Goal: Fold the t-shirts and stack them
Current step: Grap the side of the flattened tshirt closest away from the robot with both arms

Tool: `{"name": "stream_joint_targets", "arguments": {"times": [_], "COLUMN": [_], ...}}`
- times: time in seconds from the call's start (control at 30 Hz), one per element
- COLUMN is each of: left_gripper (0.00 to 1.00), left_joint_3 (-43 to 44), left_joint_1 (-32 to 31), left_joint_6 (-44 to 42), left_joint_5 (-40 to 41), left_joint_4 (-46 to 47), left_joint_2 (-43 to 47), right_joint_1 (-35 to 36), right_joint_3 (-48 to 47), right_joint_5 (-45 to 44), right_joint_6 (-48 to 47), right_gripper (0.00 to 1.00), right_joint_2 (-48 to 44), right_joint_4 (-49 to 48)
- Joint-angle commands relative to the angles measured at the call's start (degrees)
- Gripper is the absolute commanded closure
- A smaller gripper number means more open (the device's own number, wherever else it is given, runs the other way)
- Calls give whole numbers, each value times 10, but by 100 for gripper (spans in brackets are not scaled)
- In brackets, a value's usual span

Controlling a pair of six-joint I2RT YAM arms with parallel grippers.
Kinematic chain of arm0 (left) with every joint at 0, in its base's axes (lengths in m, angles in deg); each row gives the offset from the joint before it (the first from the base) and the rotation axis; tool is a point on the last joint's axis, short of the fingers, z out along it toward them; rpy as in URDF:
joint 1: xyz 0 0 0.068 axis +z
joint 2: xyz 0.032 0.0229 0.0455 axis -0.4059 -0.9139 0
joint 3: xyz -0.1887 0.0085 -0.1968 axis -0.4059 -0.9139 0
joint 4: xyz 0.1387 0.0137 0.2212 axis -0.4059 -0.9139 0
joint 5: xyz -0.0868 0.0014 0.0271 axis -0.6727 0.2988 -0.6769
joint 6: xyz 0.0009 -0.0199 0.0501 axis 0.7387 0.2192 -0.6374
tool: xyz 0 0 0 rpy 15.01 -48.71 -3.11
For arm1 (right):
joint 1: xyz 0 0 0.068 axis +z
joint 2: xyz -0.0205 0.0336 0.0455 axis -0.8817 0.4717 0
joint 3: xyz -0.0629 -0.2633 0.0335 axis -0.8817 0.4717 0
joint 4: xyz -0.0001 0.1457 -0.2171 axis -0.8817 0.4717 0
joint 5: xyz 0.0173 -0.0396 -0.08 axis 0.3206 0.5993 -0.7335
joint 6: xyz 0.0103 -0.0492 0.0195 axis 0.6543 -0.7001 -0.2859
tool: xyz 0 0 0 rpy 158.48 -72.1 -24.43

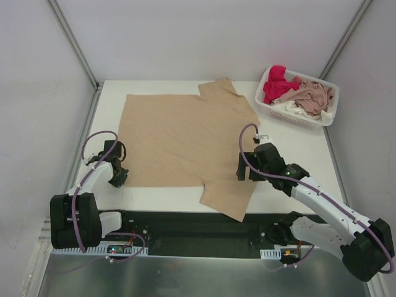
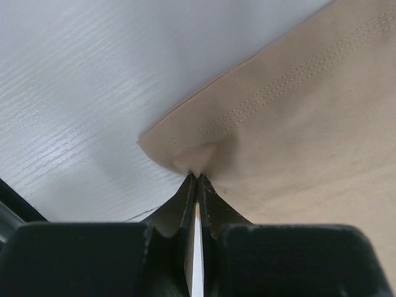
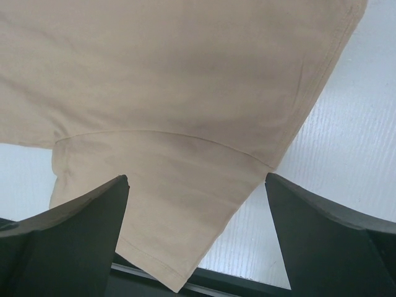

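A large tan-beige t-shirt (image 1: 179, 136) lies spread flat on the white table, one sleeve hanging over the near edge. My left gripper (image 1: 117, 178) is shut on the shirt's near left hem corner (image 2: 185, 158), pinching a small fold of cloth. My right gripper (image 1: 247, 173) is open and empty, hovering over the near sleeve (image 3: 167, 204) by its seam, fingers (image 3: 74, 229) apart on either side. More shirts, red-pink (image 1: 277, 83), dusty pink (image 1: 312, 96) and white (image 1: 291, 109), lie crumpled in a basket.
A white plastic lattice basket (image 1: 263, 104) stands at the far right corner. The table's black near edge (image 1: 185, 219) runs under the sleeve tip. Grey walls with metal rails enclose the table on the left, back and right.
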Motion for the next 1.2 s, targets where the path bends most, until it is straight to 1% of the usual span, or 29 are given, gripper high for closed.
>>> {"name": "stream_joint_targets", "arguments": {"times": [0.0, 0.07, 0.1, 0.17, 0.2, 0.23, 0.3, 0.37, 0.4, 0.43, 0.5, 0.53, 0.6, 0.67, 0.7, 0.77, 0.8, 0.9, 1.07, 1.17], "left_gripper": [100, 100, 100, 100, 100, 100, 100, 100, 100, 100, 100, 100, 100, 100, 100, 100, 100, 100, 100, 100], "left_joint_3": [-3, -5, -7, -13, -16, -22, -36, -45, -51, -54, -55, -54, -53, -52, -51, -52, -52, -51, -45, -44], "left_joint_1": [6, 7, 6, 6, 6, 7, 7, 6, 6, 6, 6, 6, 6, 6, 6, 6, 6, 6, 6, 6], "left_joint_6": [-28, -29, -32, -37, -40, -42, -44, -46, -46, -46, -47, -47, -49, -50, -51, -52, -50, -46, -48, -48], "left_joint_5": [12, 14, 12, 6, 3, 0, -6, -8, -10, -13, -19, -21, -27, -29, -30, -29, -29, -29, -28, -28], "left_joint_4": [-3, -2, -2, 2, 4, 4, 4, 5, 5, 5, 5, 6, 5, 5, 5, 5, 5, 5, 5, 5], "left_joint_2": [-13, -2, 3, 24, 32, 50, 68, 96, 104, 118, 129, 135, 139, 141, 141, 141, 140, 133, 123, 124], "right_joint_1": [40, 66, 94, 126, 163, 185, 241, 278, 312, 330, 370, 380, 394, 396, 396, 396, 396, 396, 395, 394], "right_joint_3": [3, 1, -1, -17, -22, -30, -38, -44, -46, -50, -61, -66, -76, -85, -86, -85, -80, -67, -77, -88], "right_joint_5": [-3, -12, -18, -42, -51, -76, -84, -84, -83, -87, -83, -76, -65, -51, -47, -36, -35, -49, -59, -76], "right_joint_6": [7, -6, -5, 3, 6, 11, 31, 43, 46, 48, 40, 37, 29, 27, 28, 37, 38, 46, 37, 34], "right_gripper": [3, 3, 3, 3, 3, 3, 3, 3, 3, 3, 2, 1, 5, 12, 20, 26, 31, 36, 37, 50], "right_joint_2": [-3, 11, 19, 51, 62, 78, 92, 110, 116, 131, 147, 165, 187, 222, 233, 254, 258, 264, 309, 339], "right_joint_4": [16, 29, 38, 72, 84, 102, 117, 119, 118, 111, 100, 89, 78, 72, 75, 77, 77, 78, 70, 70]}}
